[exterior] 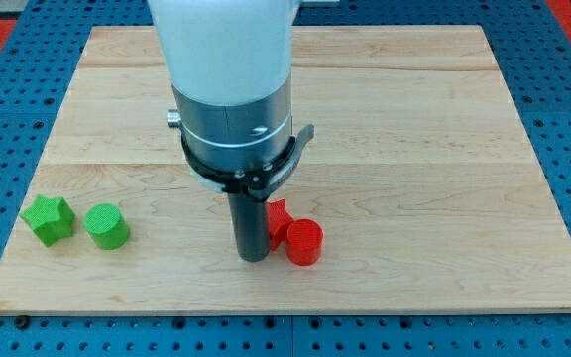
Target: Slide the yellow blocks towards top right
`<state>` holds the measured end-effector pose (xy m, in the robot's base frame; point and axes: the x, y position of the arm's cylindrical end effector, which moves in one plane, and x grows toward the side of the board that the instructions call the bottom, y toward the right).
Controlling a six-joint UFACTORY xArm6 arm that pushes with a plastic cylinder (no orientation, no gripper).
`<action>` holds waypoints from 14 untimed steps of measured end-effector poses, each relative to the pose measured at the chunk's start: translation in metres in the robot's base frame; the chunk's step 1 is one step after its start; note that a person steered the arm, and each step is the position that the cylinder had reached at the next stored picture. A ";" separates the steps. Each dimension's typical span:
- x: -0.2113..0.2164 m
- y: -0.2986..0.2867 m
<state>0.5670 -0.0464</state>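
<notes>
No yellow block shows in the camera view; the arm's white and grey body may hide part of the board. My tip (253,257) rests on the wooden board near the view's bottom centre. A red star block (278,220) lies just right of the rod, partly hidden by it. A red cylinder (304,242) sits right of my tip, touching the red star. A green star block (48,219) and a green cylinder (107,226) lie at the view's bottom left, far from my tip.
The wooden board (414,149) lies on a blue pegboard surface. The arm's wide body (231,89) covers the board's upper middle.
</notes>
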 end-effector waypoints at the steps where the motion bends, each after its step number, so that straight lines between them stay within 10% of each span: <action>1: 0.008 -0.037; 11: -0.146 -0.083; 14: -0.149 0.023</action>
<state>0.4178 -0.0235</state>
